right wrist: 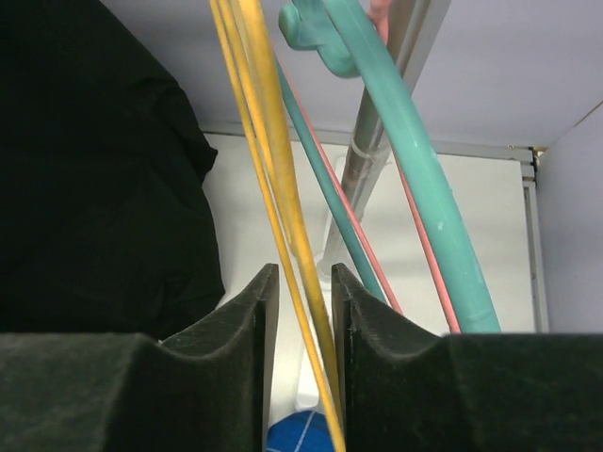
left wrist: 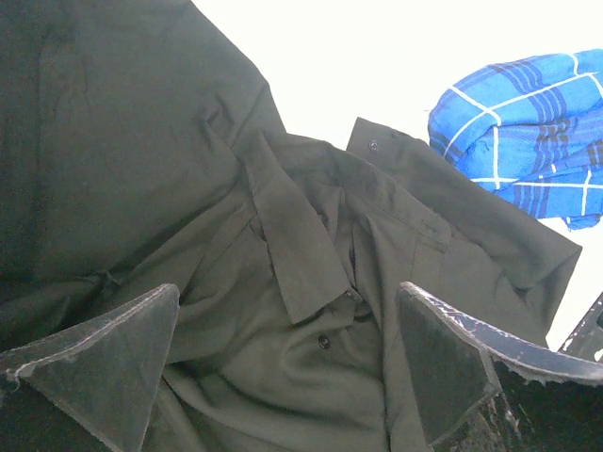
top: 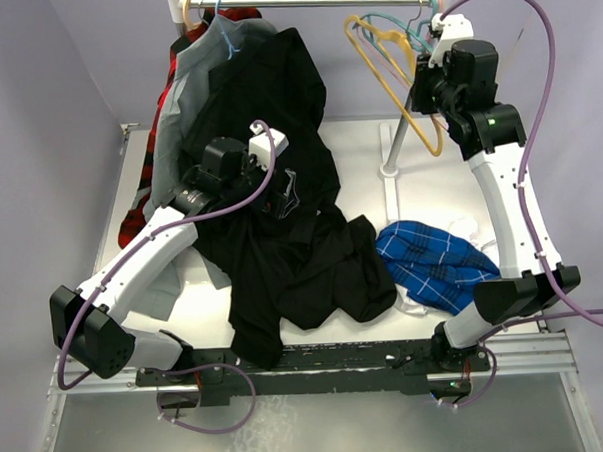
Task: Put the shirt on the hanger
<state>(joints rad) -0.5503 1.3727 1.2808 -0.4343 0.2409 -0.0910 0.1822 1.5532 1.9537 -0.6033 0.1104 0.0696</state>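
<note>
The black shirt [top: 294, 276] lies crumpled on the white table; its collar and buttons [left wrist: 311, 282] fill the left wrist view. My left gripper [top: 283, 192] [left wrist: 287, 292] hovers well above it, jaws wide open, nothing between them. The yellow hanger [top: 396, 100] [right wrist: 280, 141] hangs from the rail at the back right. My right gripper [top: 422, 91] [right wrist: 303, 273] is raised to it with both yellow bars between its fingers. The jaws stand narrowly apart, the thicker bar lying near the right finger and a gap showing on the left.
A teal hanger [right wrist: 415, 160] and a thin pink hanger [right wrist: 353, 221] hang right beside the yellow one, by the rack pole [right wrist: 372, 132]. On the rail [top: 312, 0] hang another black garment [top: 266, 97] and a grey shirt [top: 190, 81]. A blue-checked shirt [top: 433, 265] [left wrist: 528, 122] lies front right.
</note>
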